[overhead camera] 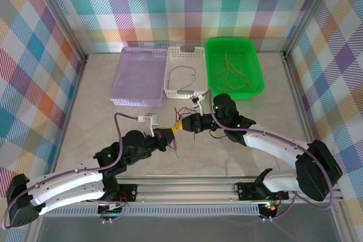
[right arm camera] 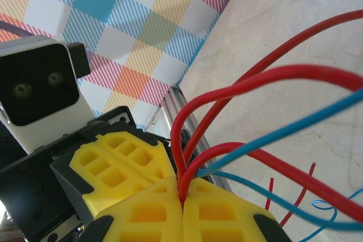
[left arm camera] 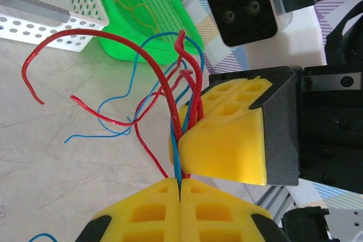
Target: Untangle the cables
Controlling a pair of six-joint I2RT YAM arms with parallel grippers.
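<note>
Top external view: the left gripper (overhead camera: 174, 129) and right gripper (overhead camera: 195, 122) meet tip to tip near the middle of the table (overhead camera: 102, 134), the left at 9 o'clock of the right. Both are closed on one tangle of red and blue cables (overhead camera: 182, 110). Its loose ends rise toward 12 o'clock and hang toward 6 o'clock of the tips. At 12 o'clock of the grippers three baskets stand in a row. The purple basket (overhead camera: 139, 83) is at the 9 o'clock end. The white basket (overhead camera: 170, 86) in the middle holds a blue cable (overhead camera: 184, 71). The green basket (overhead camera: 252, 86) at the 3 o'clock end holds yellow cables (overhead camera: 231, 69)

Left wrist view: the left gripper (left arm camera: 180, 190) sits at 6 o'clock, its yellow fingers pressed together with a blue strand pinched in the seam. The cables (left arm camera: 170, 92) fan toward 10 and 12 o'clock. The right gripper (left arm camera: 187, 140) lies just beside, at 3 o'clock of the strands

Right wrist view: the right gripper (right arm camera: 182, 195) sits at 6 o'clock, its fingers closed on red strands. The cables (right arm camera: 255, 77) arc toward 2 and 3 o'clock. The left gripper (right arm camera: 161, 168) touches it at 10 o'clock
</note>
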